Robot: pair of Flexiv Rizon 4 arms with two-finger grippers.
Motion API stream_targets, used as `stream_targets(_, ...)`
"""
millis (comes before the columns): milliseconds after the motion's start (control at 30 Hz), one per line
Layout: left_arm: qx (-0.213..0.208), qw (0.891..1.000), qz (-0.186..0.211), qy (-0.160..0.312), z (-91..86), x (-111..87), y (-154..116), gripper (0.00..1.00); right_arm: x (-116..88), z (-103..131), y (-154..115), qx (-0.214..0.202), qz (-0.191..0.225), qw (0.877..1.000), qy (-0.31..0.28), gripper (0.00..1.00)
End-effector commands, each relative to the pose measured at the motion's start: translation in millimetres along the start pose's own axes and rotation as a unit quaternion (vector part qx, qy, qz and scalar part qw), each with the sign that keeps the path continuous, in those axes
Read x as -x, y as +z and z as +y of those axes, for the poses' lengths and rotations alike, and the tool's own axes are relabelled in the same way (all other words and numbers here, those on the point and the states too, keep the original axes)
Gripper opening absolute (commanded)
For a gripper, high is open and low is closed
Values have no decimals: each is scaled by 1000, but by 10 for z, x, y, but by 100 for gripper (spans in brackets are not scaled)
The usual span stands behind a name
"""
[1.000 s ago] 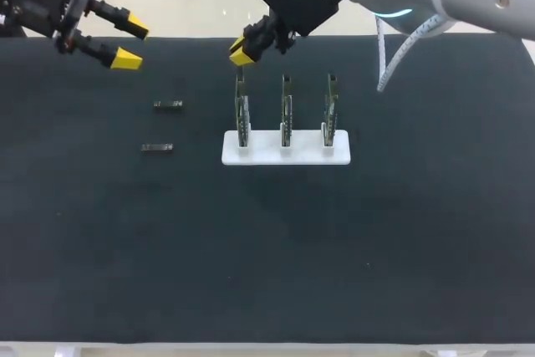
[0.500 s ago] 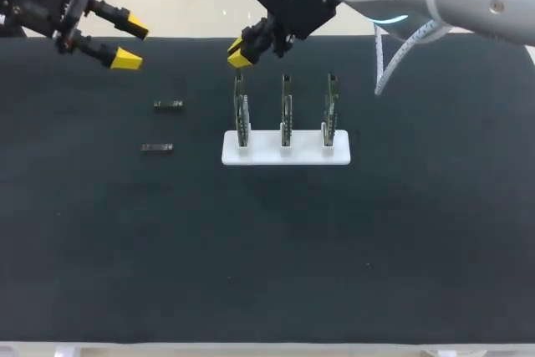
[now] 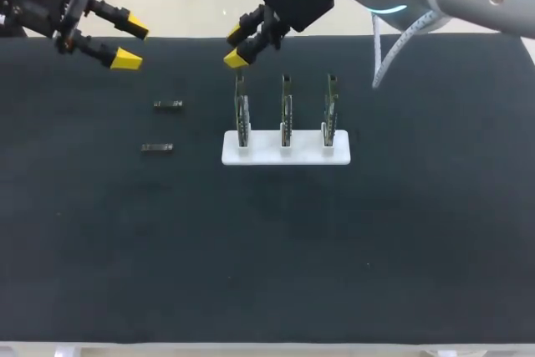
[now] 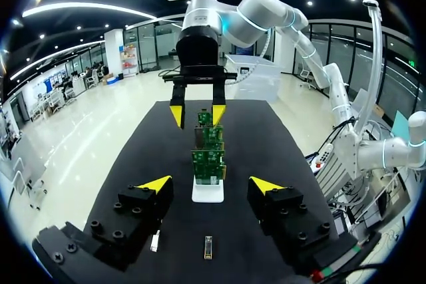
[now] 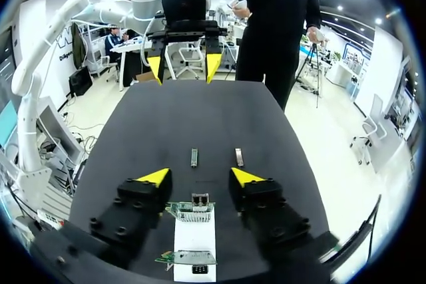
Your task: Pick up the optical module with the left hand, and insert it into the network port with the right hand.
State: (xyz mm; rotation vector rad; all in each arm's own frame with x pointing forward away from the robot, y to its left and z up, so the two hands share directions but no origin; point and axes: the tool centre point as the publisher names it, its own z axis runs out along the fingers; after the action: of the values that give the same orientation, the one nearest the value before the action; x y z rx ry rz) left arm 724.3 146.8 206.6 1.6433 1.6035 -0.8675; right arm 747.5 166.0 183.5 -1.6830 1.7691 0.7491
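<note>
Two small dark optical modules [image 3: 168,104] [image 3: 157,147] lie on the black mat left of a white base [image 3: 259,153] that holds three upright green boards [image 3: 242,110]. My left gripper [image 3: 125,46] hangs open above the mat's far left corner, well away from the modules, with nothing in it. My right gripper [image 3: 236,46] hovers just above and behind the leftmost board, its fingers apart and empty. In the right wrist view that board's top port [image 5: 198,199] sits just under the right gripper [image 5: 200,176], and both modules [image 5: 194,157] [image 5: 239,157] lie ahead. The left wrist view shows the modules [image 4: 156,240] [image 4: 208,247] below its gripper [image 4: 210,183].
The black mat [image 3: 267,240] covers the whole table, with wide bare room in front of the base. The other two boards [image 3: 286,110] [image 3: 331,106] stand to the right on the same base. A white cable [image 3: 393,56] hangs from my right arm.
The right gripper's fingers have spread apart, and the gripper has drawn slightly up and left from the leftmost board's top. The left arm and the modules have not moved.
</note>
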Motion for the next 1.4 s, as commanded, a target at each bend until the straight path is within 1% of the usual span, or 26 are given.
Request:
stream_targets(33, 0, 1000, 2, 0, 1, 4, 3, 100, 17, 4, -32, -3, 6, 1000, 1, 49)
stream_targets(67, 0, 1000, 2, 0, 1, 4, 3, 100, 14, 3, -36, -7, 7, 1000, 3, 25)
stream_targets(100, 0, 1000, 2, 0, 1, 4, 3, 100, 13, 3, -38, -8, 9, 1000, 3, 0)
stream_targets(467, 0, 1000, 2, 0, 1, 4, 3, 100, 13, 10, -81, -15, 21, 1000, 0, 0)
stream_targets(967, 0, 1000, 2, 0, 1, 4, 3, 100, -88, 51, -101, -5, 23, 1000, -2, 0)
stream_targets(1400, 0, 1000, 2, 0, 1, 4, 3, 100, -168, 22, 18, -7, 15, 1000, -6, 0)
